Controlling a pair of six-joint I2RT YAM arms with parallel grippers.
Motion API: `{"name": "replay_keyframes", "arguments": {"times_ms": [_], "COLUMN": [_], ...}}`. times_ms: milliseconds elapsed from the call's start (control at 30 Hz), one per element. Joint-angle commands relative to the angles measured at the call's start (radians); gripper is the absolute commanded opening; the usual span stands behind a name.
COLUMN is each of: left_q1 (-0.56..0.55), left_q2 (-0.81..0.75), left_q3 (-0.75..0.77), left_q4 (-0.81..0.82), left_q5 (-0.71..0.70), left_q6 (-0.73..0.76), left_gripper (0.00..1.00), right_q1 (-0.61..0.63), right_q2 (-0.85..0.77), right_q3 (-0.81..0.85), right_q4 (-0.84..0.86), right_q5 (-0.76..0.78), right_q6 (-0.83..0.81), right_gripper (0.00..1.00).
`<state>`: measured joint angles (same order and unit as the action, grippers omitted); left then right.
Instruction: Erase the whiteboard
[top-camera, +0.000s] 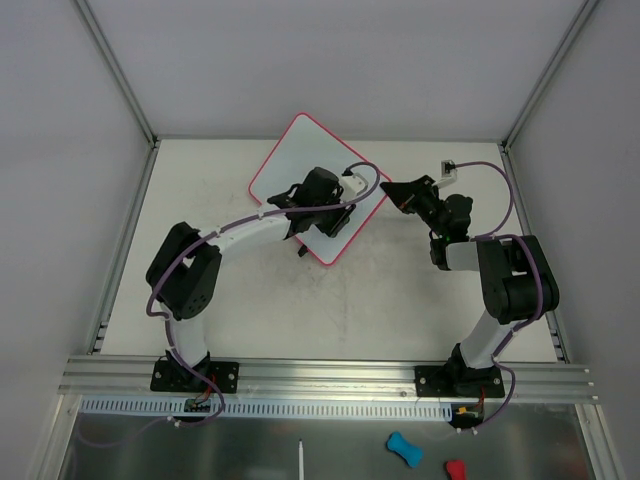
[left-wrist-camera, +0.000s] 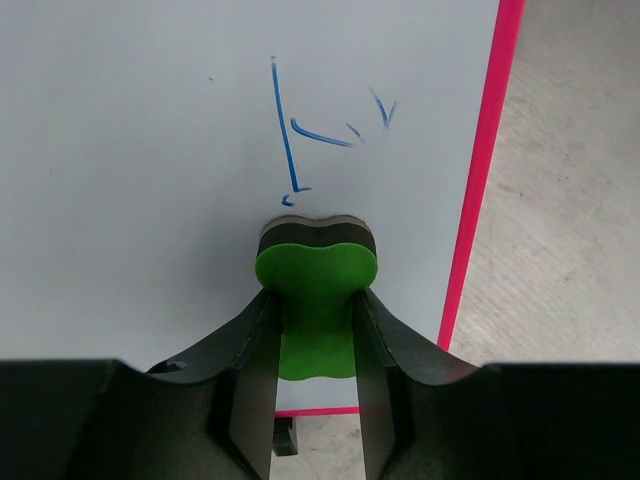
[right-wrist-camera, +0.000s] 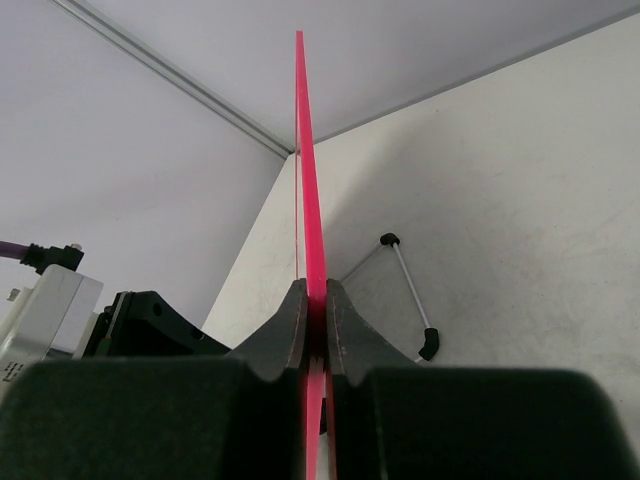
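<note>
The whiteboard (top-camera: 295, 160) lies tilted like a diamond at the back middle of the table, white with a pink-red frame. My left gripper (top-camera: 322, 208) points down over its lower right part, shut on a green eraser (left-wrist-camera: 318, 268) whose dark pad rests on the board (left-wrist-camera: 130, 150). Blue scribbles (left-wrist-camera: 300, 130) lie just beyond the eraser, near the pink frame (left-wrist-camera: 482, 180). My right gripper (top-camera: 388, 192) is shut on the board's right corner; its wrist view shows the pink edge (right-wrist-camera: 308, 170) pinched between the fingers (right-wrist-camera: 293, 318).
A thin wire stand with black feet (right-wrist-camera: 428, 343) lies beside the board edge; another foot (top-camera: 300, 250) shows at the board's lower edge. A blue eraser (top-camera: 403, 448), a red one (top-camera: 455, 469) and a white stick (top-camera: 300, 460) lie below the metal rail (top-camera: 330, 372).
</note>
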<state>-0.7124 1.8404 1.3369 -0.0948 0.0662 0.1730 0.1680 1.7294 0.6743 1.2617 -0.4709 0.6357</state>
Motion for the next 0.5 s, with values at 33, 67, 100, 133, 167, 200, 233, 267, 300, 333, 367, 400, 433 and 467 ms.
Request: {"name": "replay_keyframes", "arguments": {"times_ms": [33,67,100,133,167,200,233,267,300,333,367,400,433,467], "left_q1": [0.016,0.016,0.014,0.010,0.007,0.005,0.002,0.002,0.002,0.002,0.002,0.001,0.002,0.002], "left_q2": [0.082,0.086,0.091,0.098,0.105,0.111,0.129,0.138,0.152,0.177,0.190,0.203,0.227,0.238], "left_q3": [0.074,0.090,0.119,0.131,0.160,0.180,0.200,0.223,0.278,0.306,0.364,0.392,0.416,0.441], "left_q4": [-0.094,-0.106,-0.109,-0.114,-0.120,-0.123,-0.129,-0.138,-0.161,-0.175,-0.190,-0.213,-0.223,-0.232], "left_q5": [-0.069,-0.039,-0.028,-0.020,-0.008,-0.008,-0.005,0.004,0.013,0.017,0.023,0.027,0.029,0.032], "left_q6": [0.045,0.051,0.059,0.071,0.080,0.085,0.095,0.098,0.100,0.105,0.108,0.109,0.115,0.120], "left_gripper": [0.00,0.00,0.00,0.00,0.00,0.00,0.00,0.00,0.00,0.00,0.00,0.00,0.00,0.00], "right_q1": [0.039,0.039,0.039,0.041,0.039,0.041,0.039,0.039,0.039,0.039,0.039,0.039,0.039,0.041], "right_q2": [-0.013,-0.011,-0.011,-0.011,-0.011,-0.013,-0.011,-0.011,-0.011,-0.011,-0.011,-0.013,-0.011,-0.013], "right_q3": [0.022,0.021,0.022,0.022,0.022,0.022,0.022,0.022,0.022,0.024,0.024,0.022,0.022,0.022], "right_q4": [0.111,0.111,0.111,0.111,0.111,0.111,0.111,0.111,0.111,0.111,0.111,0.111,0.111,0.111], "right_q5": [-0.107,-0.107,-0.107,-0.107,-0.107,-0.107,-0.107,-0.107,-0.107,-0.107,-0.107,-0.107,-0.107,-0.107], "right_q6": [-0.010,-0.010,-0.011,-0.011,-0.010,-0.011,-0.010,-0.010,-0.010,-0.011,-0.010,-0.010,-0.011,-0.010], "right_gripper": [0.00,0.00,0.00,0.00,0.00,0.00,0.00,0.00,0.00,0.00,0.00,0.00,0.00,0.00]}}
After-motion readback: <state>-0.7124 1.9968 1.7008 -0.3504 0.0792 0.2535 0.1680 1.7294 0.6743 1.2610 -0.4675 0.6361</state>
